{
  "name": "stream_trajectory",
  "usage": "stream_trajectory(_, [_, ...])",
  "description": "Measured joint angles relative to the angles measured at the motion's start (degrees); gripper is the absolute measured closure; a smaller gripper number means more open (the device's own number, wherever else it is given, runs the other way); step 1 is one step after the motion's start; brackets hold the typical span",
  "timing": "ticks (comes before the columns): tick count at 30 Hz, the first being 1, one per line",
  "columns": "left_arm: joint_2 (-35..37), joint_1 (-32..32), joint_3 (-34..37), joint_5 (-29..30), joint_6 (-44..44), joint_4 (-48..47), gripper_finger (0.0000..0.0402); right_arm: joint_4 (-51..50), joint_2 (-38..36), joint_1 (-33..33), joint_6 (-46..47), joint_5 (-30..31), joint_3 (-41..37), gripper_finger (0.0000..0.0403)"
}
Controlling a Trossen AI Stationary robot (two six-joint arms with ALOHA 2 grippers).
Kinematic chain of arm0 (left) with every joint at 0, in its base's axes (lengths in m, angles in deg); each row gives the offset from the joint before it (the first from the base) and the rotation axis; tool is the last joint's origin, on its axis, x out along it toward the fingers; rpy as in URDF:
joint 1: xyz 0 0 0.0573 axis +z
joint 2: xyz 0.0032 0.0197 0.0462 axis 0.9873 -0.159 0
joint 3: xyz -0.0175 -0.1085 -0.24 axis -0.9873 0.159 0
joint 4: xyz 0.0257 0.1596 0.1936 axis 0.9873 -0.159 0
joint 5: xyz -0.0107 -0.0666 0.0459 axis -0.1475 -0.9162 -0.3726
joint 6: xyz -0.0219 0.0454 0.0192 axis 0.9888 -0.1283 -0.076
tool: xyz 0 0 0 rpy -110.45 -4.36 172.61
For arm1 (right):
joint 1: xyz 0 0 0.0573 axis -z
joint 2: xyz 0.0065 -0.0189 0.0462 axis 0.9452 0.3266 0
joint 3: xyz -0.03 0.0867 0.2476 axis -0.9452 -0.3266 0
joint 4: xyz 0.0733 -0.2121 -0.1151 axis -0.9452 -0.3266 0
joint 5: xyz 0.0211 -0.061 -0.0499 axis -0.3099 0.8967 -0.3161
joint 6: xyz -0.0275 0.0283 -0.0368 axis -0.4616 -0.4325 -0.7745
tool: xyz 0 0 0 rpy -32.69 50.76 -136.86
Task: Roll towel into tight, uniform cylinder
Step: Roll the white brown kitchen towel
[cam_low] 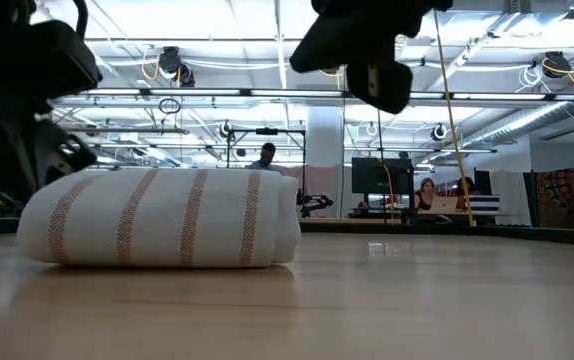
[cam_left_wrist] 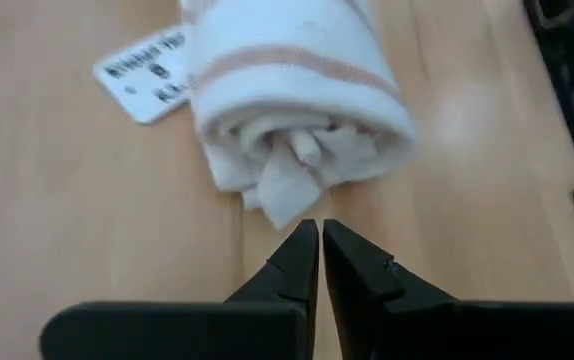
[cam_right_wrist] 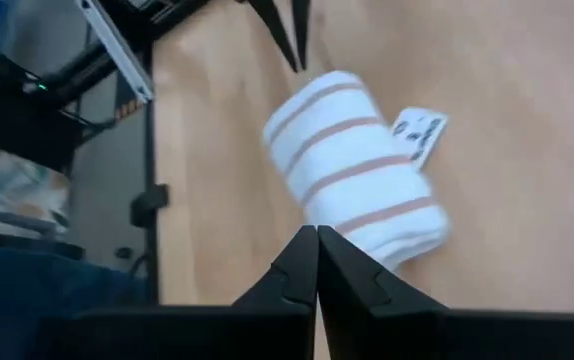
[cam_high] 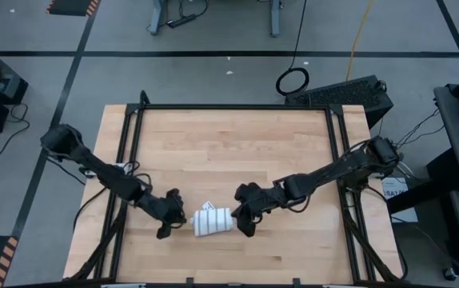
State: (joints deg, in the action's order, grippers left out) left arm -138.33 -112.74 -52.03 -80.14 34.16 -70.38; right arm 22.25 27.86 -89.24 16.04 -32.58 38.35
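The towel [cam_high: 212, 222], rolled between the closed, empty left claw [cam_left_wrist: 320, 250] and right claw [cam_right_wrist: 316, 255], looks soft and light, best pinched mid-roll.

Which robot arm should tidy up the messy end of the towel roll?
Probably the left. Its shut tool points straight at the towel end where loose cloth pokes out. The right tool, also shut, faces the neater end.

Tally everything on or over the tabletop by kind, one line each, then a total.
Rolled towel with reddish stripes: 1
White printed tag lying on the wood beside the roll; whether it is attached cannot be told: 1
Grippers, both shut and clear of the towel, left gripper at one end, right gripper at the other: 2
Total: 4
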Motion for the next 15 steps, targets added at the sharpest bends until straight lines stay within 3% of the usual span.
stream_trajectory(5, [-8.4, 0.8, -0.1, -5.0, -1.6, 9.8, 0.0375, 0.8, 0.0, -1.0, 5.0, 0.4, 0.0, 0.0403])
stream_trajectory(15, [-20.0, 4.6, -1.0, -1.6, -2.1, 21.8, 0.0375, 3.4, 0.1, -1.7, 8.8, 2.1, 0.1, 0.0403])
